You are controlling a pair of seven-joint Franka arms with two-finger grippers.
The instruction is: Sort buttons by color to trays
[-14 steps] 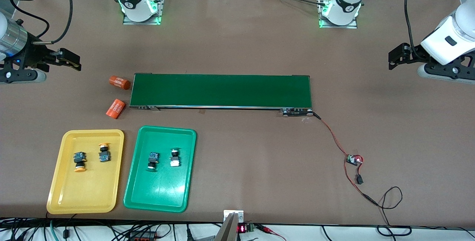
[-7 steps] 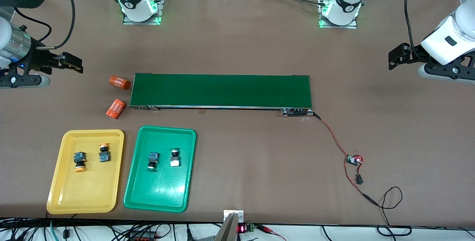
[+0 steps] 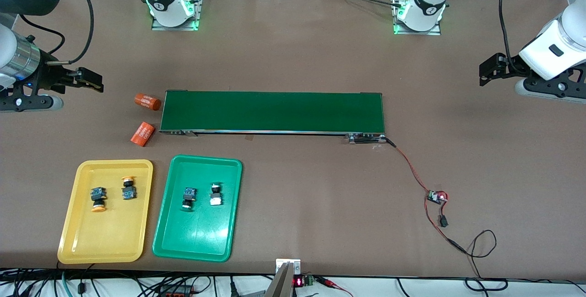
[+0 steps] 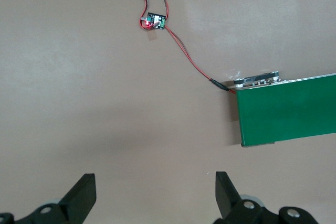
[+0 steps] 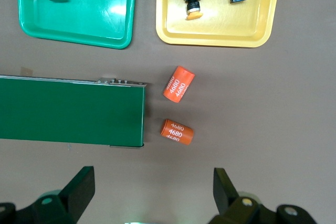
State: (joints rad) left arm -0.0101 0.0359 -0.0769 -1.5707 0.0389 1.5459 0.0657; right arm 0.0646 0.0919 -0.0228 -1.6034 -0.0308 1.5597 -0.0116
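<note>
Glossy plastic yellow tray (image 3: 73,224) and green tray (image 3: 201,237) on matt brown table (image 3: 297,59).

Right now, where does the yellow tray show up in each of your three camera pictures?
Front view: the yellow tray lies near the camera, at the right arm's end, beside the green tray.
Left wrist view: not in it.
Right wrist view: at the picture's upper edge, partly cut off.
Shared landmark: the conveyor belt appears in all three.

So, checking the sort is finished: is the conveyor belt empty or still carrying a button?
Empty. The conveyor belt shows bare green; two buttons lie in the yellow tray, two in the green tray.
</note>
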